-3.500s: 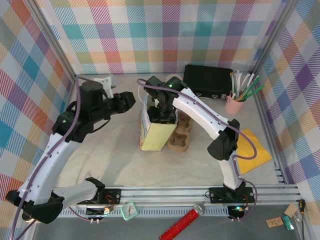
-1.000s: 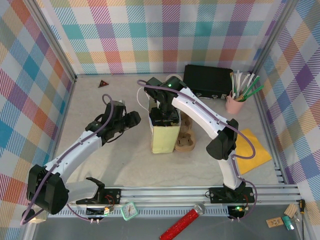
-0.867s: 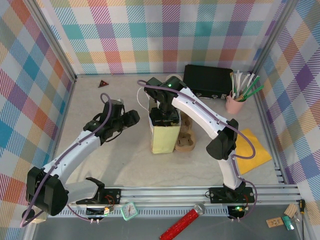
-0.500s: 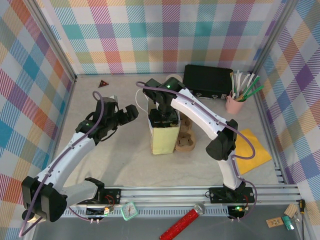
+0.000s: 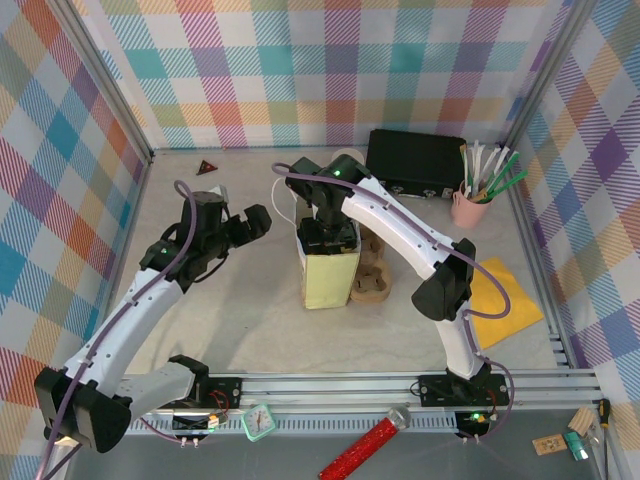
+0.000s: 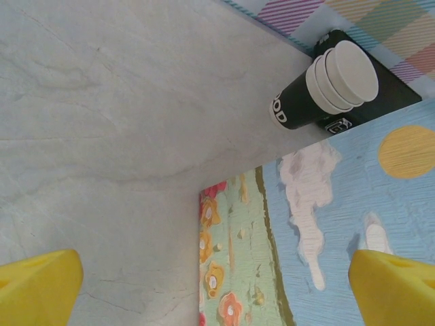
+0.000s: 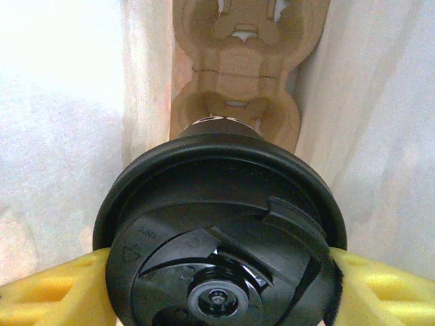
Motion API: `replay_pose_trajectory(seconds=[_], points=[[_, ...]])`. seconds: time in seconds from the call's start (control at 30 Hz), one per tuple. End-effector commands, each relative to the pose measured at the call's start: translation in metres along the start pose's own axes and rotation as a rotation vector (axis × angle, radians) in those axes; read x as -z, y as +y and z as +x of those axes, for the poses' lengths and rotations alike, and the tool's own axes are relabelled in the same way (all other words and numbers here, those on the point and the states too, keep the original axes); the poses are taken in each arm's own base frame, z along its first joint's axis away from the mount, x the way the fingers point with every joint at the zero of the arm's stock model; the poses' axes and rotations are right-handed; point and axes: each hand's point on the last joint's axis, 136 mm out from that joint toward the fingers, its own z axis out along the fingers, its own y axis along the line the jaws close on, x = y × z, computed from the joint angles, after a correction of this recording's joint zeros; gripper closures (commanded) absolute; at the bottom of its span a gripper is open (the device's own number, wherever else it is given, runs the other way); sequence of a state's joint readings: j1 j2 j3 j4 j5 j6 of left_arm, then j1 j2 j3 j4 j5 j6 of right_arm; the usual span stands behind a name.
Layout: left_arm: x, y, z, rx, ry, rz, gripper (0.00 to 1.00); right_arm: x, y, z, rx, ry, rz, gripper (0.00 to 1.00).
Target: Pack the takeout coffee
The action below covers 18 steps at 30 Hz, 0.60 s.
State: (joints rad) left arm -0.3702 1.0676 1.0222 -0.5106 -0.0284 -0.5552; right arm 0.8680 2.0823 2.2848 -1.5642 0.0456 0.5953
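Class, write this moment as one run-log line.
right jaws: shut on takeout coffee | takeout coffee: inside paper bag | left jaws: open, empty, left of bag, apart

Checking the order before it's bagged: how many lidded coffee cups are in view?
1: the takeout coffee, gripped by the right gripper at the paper bag. The nested cups beside the black case are lidless; the bag could hide more.

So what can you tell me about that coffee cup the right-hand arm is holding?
Seen from above, the takeout coffee shows mostly its round black plastic lid: raised rim, sip flap, a moulded triangle mark. A sliver of dark body peeks past the far edge. The right gripper clamps it between yellow pads on either side, with a brown pulp cup carrier beyond it.
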Motion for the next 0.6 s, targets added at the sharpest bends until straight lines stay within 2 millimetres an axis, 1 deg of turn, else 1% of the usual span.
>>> replay_pose_trajectory(seconds=[0.0,0.3,0.57], points=[[0.0116,-0.0015,-0.0120,-0.014,-0.036,-0.002,0.00,-0.0064,-0.0045,0.0057,-0.006,0.025,0.036,0.33],[0.0120,-0.0012,-0.0115,-0.013,-0.034,-0.003,0.00,-0.0104,-0.0113,0.0090,-0.014,0.028,0.053,0.33],[0.0126,-0.0010,-0.0105,-0.008,-0.033,0.000,0.00,-0.0136,-0.0131,0.0085,-0.012,0.029,0.058,0.33]])
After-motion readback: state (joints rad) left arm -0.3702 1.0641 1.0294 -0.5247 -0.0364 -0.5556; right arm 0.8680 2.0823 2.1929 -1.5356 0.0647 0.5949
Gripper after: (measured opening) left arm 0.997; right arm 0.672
